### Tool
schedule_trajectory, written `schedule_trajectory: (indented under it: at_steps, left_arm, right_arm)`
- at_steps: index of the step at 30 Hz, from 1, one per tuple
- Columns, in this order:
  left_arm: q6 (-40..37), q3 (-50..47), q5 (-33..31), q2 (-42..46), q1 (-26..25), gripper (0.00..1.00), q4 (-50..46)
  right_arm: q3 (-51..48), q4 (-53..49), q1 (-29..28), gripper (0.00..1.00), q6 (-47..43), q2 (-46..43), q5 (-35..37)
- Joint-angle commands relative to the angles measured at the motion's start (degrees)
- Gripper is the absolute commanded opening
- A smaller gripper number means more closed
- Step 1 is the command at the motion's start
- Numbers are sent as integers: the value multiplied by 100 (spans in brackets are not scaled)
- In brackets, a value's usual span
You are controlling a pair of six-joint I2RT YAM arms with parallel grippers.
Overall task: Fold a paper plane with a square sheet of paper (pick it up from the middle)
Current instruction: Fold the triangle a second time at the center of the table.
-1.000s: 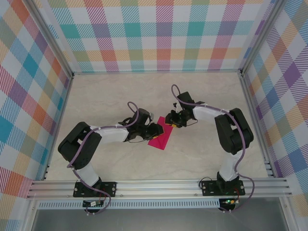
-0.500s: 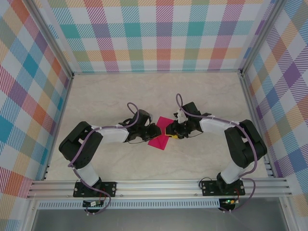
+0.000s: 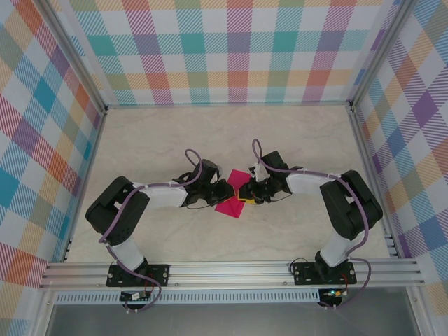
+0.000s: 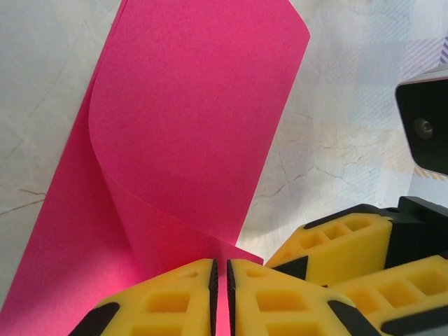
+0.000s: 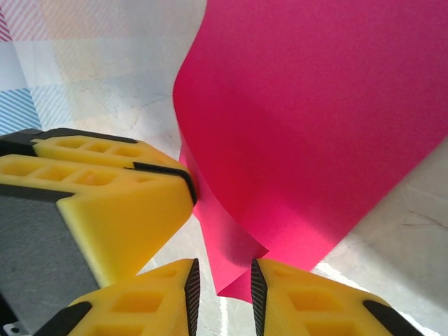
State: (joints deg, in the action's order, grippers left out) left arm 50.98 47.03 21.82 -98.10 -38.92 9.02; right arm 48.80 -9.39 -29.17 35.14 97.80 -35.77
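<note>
Paper: square sheet of paper [image 3: 233, 204], magenta-pink, lies on the table [image 3: 175, 133] just below the middle of the overhead frame, between the two grippers.
Paper shape: not flat; in the left wrist view one layer curls up and over the other in a soft bend, running from the bottom centre to the top of the frame, with no sharp crease to be seen.
Left gripper: left gripper [image 4: 220, 269] sits at the bottom centre of its own view, its yellow jaws drawn together to a narrow slit, and the pink sheet runs into that slit, but the paper is not pinched there.
Right gripper: right gripper [image 5: 222, 281] sits at the bottom of its own view with its jaws a narrow gap apart; a folded corner of the sheet pokes into the gap, and pale table shows beside it, so the corner is not clamped.
Spacing: in the overhead frame both grippers meet at the sheet's middle, left one on the left, right one on the right, just beside each other.
Surroundings: checked walls [image 3: 238, 49] in many colours fill the top and sides of the overhead frame.
</note>
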Motion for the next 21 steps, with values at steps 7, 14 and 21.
schedule_trajectory:
  at_steps: [7, 14, 21]
  left_arm:
    - [-60, -89, -37, -15, -11, 14, -13]
    - [-53, -88, -55, 12, -11, 13, -31]
    - [-66, -86, -38, 39, -6, 14, -57]
  right_arm:
    - [141, -63, -28, 32, -21, 81, 228]
    - [142, 232, -30, 21, 97, 177, -99]
    - [147, 255, -27, 17, 147, 135, 20]
